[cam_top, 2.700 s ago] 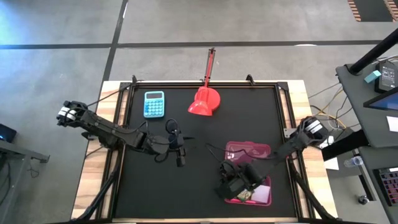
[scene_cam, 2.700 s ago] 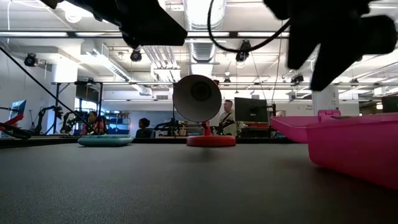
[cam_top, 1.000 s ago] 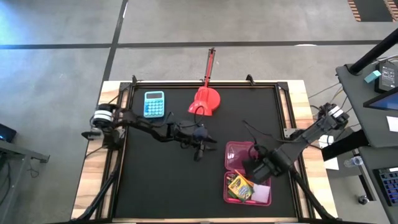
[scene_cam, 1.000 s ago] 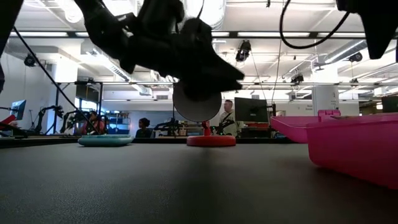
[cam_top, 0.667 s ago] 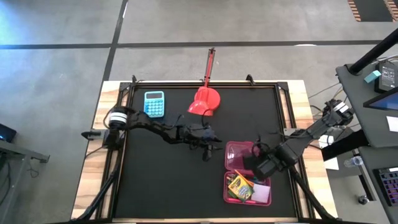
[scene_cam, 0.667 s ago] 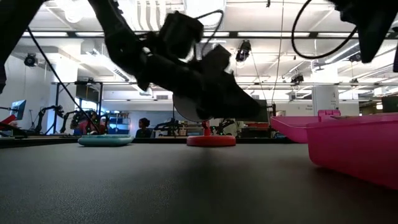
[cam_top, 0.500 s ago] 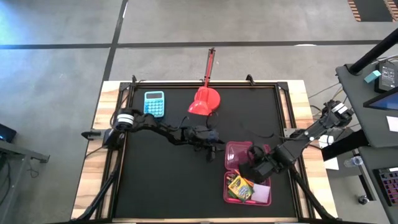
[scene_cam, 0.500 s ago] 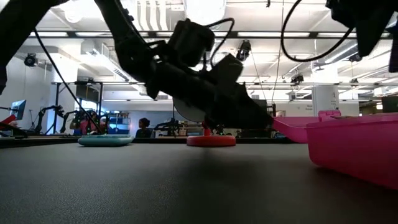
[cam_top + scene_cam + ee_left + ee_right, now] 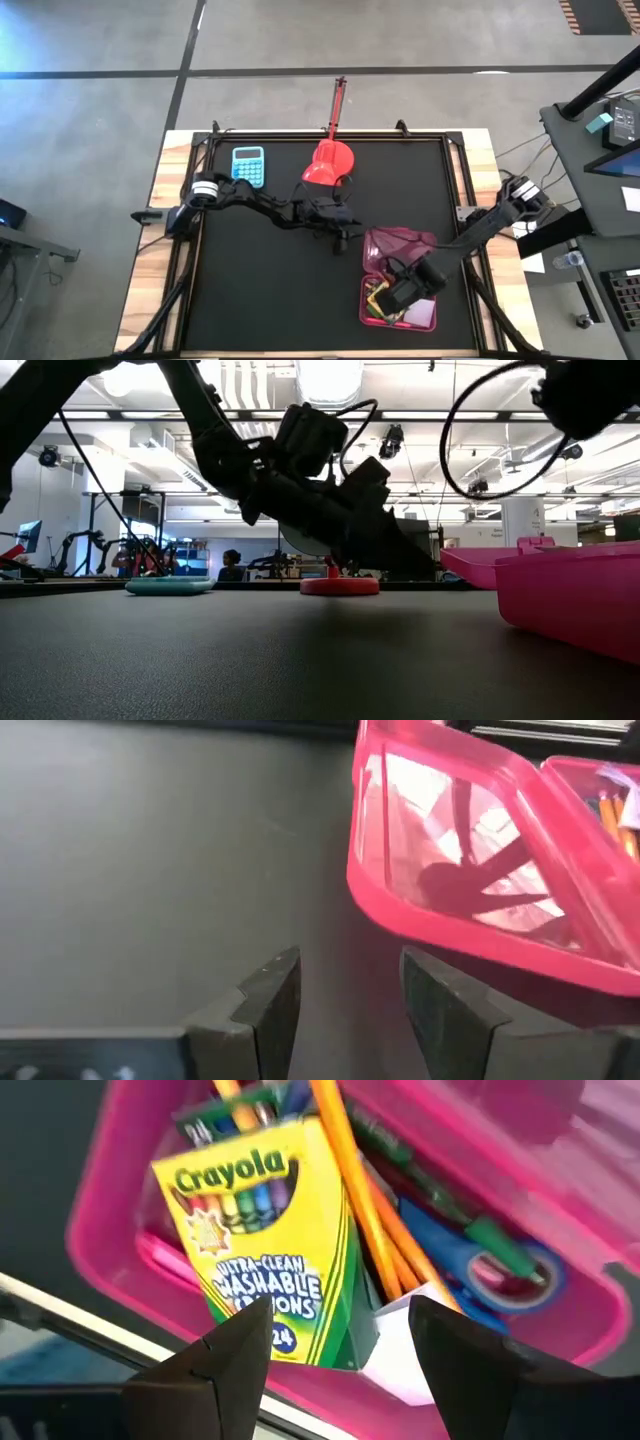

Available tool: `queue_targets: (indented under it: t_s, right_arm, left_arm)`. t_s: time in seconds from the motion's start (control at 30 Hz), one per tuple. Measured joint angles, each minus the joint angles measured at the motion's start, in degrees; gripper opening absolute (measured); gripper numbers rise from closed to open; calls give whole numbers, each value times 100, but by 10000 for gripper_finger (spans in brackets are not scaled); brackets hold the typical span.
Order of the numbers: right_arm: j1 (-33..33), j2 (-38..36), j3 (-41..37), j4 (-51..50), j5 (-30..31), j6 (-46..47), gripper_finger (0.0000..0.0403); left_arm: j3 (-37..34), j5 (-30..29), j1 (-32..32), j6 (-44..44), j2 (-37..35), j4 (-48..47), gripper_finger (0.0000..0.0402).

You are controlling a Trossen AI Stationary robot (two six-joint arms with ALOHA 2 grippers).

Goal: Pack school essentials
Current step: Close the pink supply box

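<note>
Your left gripper (image 9: 342, 995) — fingers apart, empty — hangs just beside the pink case's raised lid (image 9: 450, 870). Your right gripper (image 9: 340, 1340), fingers spread and holding nothing, hovers over the pink case (image 9: 375, 312) — crayon box (image 9: 265, 1245), pencils (image 9: 365, 1205), scissors (image 9: 470, 1270) lie inside.

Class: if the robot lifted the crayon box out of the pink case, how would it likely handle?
The crayon box looks like thin printed card, so it probably dents if squeezed hard. Its flat faces should not roll. Wedged beside the pencils in the pink case, it may drag them along.
</note>
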Motion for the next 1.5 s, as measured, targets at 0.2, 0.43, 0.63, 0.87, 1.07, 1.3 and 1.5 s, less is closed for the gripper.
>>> queue_targets:
  t_s: [0.2,0.43,0.63,0.87,1.07,1.3,1.5]
  right_arm:
    - [18,178,-2,161,-16,-73,224]
    - [18,341,-4,243,34,-180,224]
    - [30,425,4,405,36,-197,224]
    - [44,414,326,309,78,-534,224]
    - [58,230,1004,-492,725,-782,224]
    - [69,86,2136,-2512,1906,-729,224]
    - [40,48,2609,-4095,3010,315,224]
  left_arm:
    - [169,-22,0,-12,264,20,155]
    - [621,-24,-15,-21,541,-2,155]
    - [890,12,-31,-23,550,18,155]
    - [906,665,-49,-34,304,21,155]
    - [917,1099,-166,-36,205,27,155]
    - [914,1246,-332,-28,66,11,155]
    - [914,1257,-409,-30,15,56,155]
